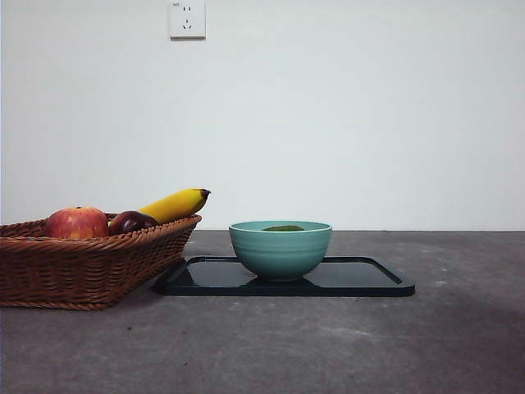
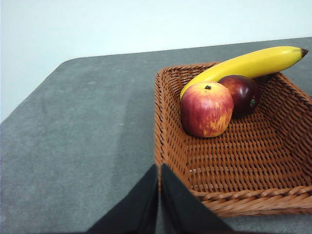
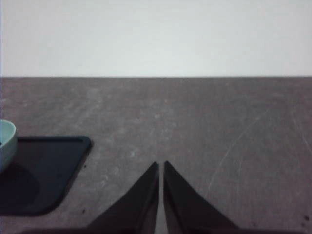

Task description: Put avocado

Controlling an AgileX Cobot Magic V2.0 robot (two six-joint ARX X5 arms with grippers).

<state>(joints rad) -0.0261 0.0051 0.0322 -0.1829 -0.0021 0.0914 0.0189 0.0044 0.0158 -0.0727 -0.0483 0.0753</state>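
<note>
The avocado (image 1: 283,228) lies inside the teal bowl (image 1: 280,249); only its dark green top shows above the rim in the front view. The bowl stands on a black tray (image 1: 369,277) and its edge shows in the right wrist view (image 3: 6,144). My left gripper (image 2: 159,168) is shut and empty, above the table beside the near corner of the wicker basket (image 2: 234,170). My right gripper (image 3: 160,165) is shut and empty, over bare table beside the tray (image 3: 44,170). Neither arm shows in the front view.
The wicker basket (image 1: 82,263) stands left of the tray and holds a red apple (image 2: 206,108), a dark purple plum (image 2: 241,92) and a banana (image 2: 243,66). A wall socket (image 1: 187,18) is on the white wall behind.
</note>
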